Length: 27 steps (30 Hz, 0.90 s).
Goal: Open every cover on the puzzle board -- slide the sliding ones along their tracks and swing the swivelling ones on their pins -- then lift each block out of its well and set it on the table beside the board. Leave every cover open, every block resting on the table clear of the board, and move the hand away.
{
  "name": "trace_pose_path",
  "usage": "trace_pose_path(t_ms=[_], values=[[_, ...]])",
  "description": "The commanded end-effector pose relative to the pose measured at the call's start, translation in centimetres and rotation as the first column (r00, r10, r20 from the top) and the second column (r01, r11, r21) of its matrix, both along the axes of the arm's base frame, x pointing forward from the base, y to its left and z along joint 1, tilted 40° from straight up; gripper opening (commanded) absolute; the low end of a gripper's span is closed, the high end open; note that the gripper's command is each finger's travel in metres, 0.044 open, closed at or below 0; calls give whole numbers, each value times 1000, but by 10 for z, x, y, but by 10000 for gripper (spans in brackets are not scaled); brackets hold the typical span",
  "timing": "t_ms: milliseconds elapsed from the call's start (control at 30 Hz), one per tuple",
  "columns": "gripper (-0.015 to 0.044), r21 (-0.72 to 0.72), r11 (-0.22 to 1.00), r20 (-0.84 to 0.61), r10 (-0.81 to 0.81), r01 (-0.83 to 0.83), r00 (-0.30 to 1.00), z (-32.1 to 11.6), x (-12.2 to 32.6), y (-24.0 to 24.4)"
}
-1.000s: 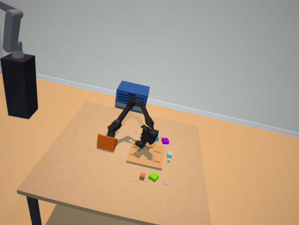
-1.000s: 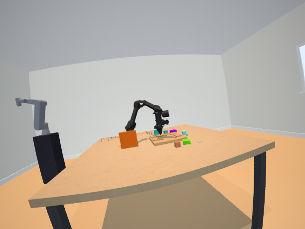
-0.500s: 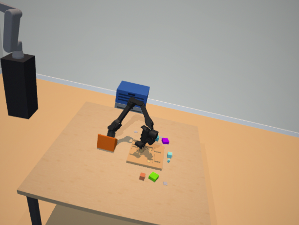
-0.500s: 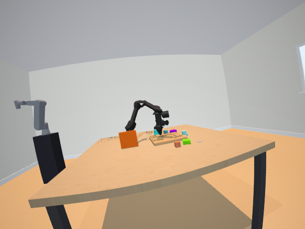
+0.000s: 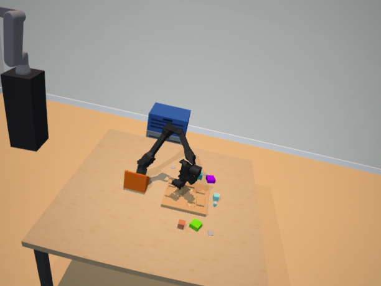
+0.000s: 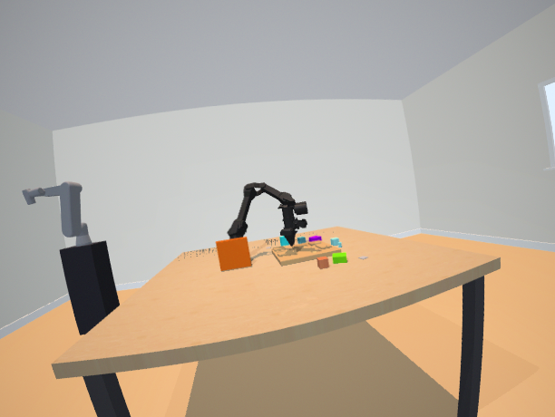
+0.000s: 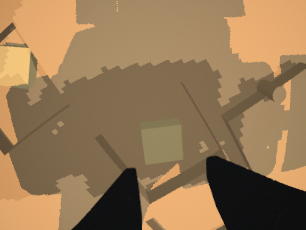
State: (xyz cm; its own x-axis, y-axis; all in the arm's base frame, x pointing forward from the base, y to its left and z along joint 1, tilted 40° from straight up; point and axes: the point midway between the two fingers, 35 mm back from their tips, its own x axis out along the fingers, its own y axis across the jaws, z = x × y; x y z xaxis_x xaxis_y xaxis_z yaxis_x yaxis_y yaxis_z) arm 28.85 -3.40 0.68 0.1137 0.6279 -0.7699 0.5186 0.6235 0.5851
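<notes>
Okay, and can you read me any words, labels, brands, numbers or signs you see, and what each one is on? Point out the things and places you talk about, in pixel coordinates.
There are none that can be read.
The blue box (image 5: 169,111) has dark bars on its front, too small and blurred to tell whether they hold any writing.
</notes>
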Motion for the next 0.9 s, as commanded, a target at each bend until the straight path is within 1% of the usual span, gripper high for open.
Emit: trace_pose_path(t_ms=[0,867], values=[[144,4,1000,-2,-3,3,1000,-1,0,2],[144,5,1000,-2,-3,3,1000,-17,2,16]])
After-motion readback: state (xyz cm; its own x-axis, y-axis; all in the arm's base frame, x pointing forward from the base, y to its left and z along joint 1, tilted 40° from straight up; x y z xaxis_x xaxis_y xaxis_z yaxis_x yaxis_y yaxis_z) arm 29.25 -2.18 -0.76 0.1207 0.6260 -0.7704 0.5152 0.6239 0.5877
